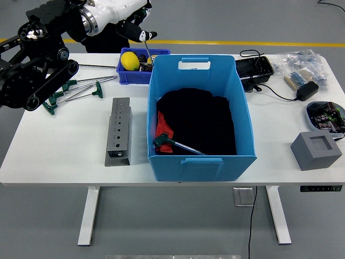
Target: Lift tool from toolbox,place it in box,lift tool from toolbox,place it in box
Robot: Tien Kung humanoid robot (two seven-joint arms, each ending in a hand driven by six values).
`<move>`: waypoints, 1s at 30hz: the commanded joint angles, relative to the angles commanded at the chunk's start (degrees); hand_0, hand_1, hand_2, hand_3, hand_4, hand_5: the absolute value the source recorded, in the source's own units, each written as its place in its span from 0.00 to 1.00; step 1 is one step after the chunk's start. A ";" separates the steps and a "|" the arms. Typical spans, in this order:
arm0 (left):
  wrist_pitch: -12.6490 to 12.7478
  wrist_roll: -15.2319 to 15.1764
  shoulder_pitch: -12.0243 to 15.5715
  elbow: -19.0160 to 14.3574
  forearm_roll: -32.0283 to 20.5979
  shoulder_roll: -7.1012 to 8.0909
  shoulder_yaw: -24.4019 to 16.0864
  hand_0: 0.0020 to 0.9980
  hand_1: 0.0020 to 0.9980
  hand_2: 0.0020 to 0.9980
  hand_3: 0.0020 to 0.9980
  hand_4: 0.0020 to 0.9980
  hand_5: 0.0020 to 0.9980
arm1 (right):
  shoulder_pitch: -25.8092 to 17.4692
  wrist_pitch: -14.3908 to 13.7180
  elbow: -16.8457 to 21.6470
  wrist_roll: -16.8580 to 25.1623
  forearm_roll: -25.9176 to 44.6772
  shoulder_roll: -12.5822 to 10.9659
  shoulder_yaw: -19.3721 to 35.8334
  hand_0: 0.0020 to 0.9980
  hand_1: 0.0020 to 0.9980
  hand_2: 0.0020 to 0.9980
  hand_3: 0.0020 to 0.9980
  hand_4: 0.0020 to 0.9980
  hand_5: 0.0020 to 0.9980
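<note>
The glossy white left hand (129,16), on its black jointed arm, is raised above the bench's (64,156) far left and pinches a slim metal tool (145,47) by its dark handle, the thin shaft hanging over the small blue tray (129,75). Below stands the grey perforated metal toolbox (118,131). Beside it sits the rectangular blue plastic box (197,156), lined with black cloth, a green-handled tool (175,143) lying inside.

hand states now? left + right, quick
Left hand: closed on a T-handle tool, raised above the small blue bin, beside the blue box.
Right hand: not in view.
</note>
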 joint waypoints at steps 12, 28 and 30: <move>-0.41 2.44 4.43 -11.12 -1.99 0.25 1.20 0.16 0.00 0.04 0.06 0.74 0.34 | -0.47 0.06 0.05 -0.04 0.33 0.18 -0.68 0.68 0.64 0.71 0.57 0.78 0.73; 6.12 2.40 11.64 -8.24 -0.83 -6.90 0.20 0.16 0.00 0.04 0.07 0.72 0.31 | -0.61 -0.07 0.00 0.07 0.78 0.31 -0.86 0.68 0.64 0.71 0.58 0.78 0.73; 7.16 2.33 12.30 -6.90 -0.53 -7.52 0.31 0.16 0.00 0.04 0.07 0.72 0.31 | -0.55 -0.07 0.00 0.08 0.79 0.26 -0.81 0.68 0.64 0.71 0.58 0.78 0.73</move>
